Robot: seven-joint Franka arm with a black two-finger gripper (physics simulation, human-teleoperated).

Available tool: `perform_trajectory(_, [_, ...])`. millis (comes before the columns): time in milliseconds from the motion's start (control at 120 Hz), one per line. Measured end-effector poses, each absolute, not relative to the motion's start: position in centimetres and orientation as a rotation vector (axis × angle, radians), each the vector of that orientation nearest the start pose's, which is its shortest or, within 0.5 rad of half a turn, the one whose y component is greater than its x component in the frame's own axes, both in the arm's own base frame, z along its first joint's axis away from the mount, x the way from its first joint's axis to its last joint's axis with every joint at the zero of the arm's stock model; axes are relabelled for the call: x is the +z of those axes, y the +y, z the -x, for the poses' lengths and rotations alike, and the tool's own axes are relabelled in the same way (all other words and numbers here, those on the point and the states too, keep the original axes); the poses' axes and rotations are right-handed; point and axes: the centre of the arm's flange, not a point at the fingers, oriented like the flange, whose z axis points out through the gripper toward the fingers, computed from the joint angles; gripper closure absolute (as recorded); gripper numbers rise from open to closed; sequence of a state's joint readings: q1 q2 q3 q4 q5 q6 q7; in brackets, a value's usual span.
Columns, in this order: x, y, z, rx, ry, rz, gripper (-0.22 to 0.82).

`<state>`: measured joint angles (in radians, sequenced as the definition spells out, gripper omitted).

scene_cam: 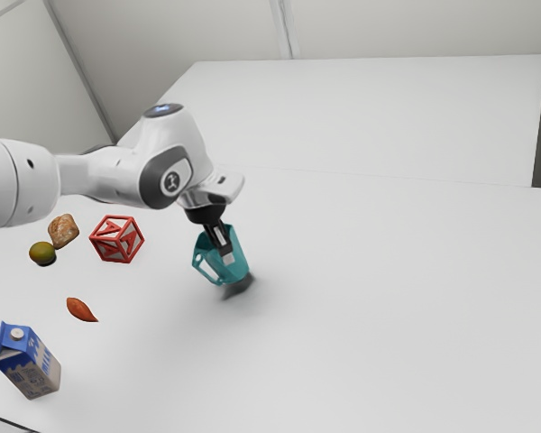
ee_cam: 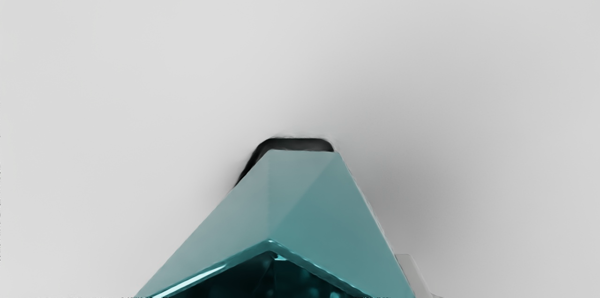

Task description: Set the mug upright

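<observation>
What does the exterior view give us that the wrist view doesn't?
Exterior view: the arm, gripper at the tilted teal mug, red cube frame, blue-and-white carton, brown lump, green round item, orange-brown pod.

Wrist view: close-up of the mug's faceted outer wall, its angular rim and dark interior.

Both: the teal mug, the pale tabletop and a shadow beside the mug.

And there's the mug (scene_cam: 239, 255), teal and faceted, tilted over the table (scene_cam: 370, 298)! Its open mouth slants up toward the hand (scene_cam: 226, 256), its handle toward the exterior view's left.
</observation>
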<state>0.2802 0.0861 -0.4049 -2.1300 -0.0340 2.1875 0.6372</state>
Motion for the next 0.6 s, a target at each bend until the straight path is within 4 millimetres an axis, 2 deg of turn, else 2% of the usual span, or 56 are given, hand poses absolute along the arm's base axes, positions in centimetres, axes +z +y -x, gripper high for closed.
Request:
perform_trajectory(442, [34.6, -6.9, -54.3, 0.057, 0.934, 3.031, 0.77])
perform_trajectory(600, [34.6, -7.1, -54.2, 0.058, 0.882, 3.046, 0.6])
